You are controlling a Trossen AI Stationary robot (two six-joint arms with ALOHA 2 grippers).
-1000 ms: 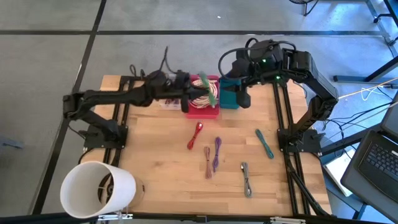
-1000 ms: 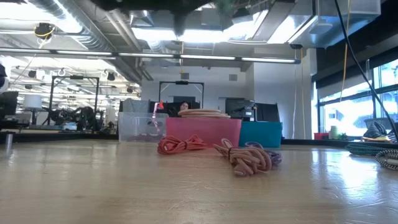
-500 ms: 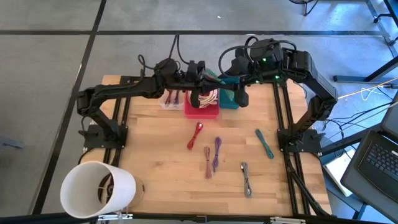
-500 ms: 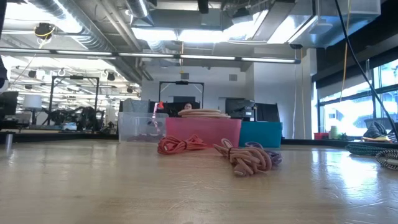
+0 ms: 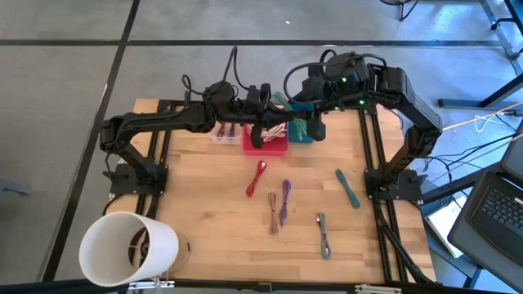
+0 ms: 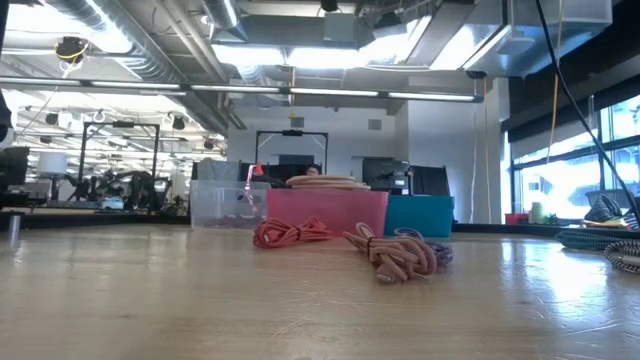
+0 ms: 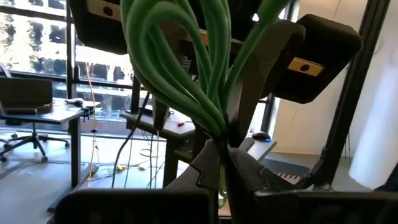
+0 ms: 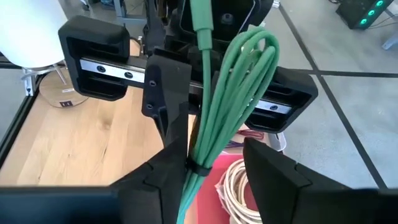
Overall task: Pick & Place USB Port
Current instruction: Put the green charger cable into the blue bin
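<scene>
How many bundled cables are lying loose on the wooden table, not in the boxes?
5: a red cable nearest the bins, a pink cable and a purple cable side by side mid-table, a grey cable nearest the front edge, a teal cable toward the right arm's base.

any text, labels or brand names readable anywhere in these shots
None can be read.
The small label on the wooden table near its edge, in the right wrist view: print too small to read.
The green cable bundle, pink bin, teal bin and clear bin: no print shows.
</scene>
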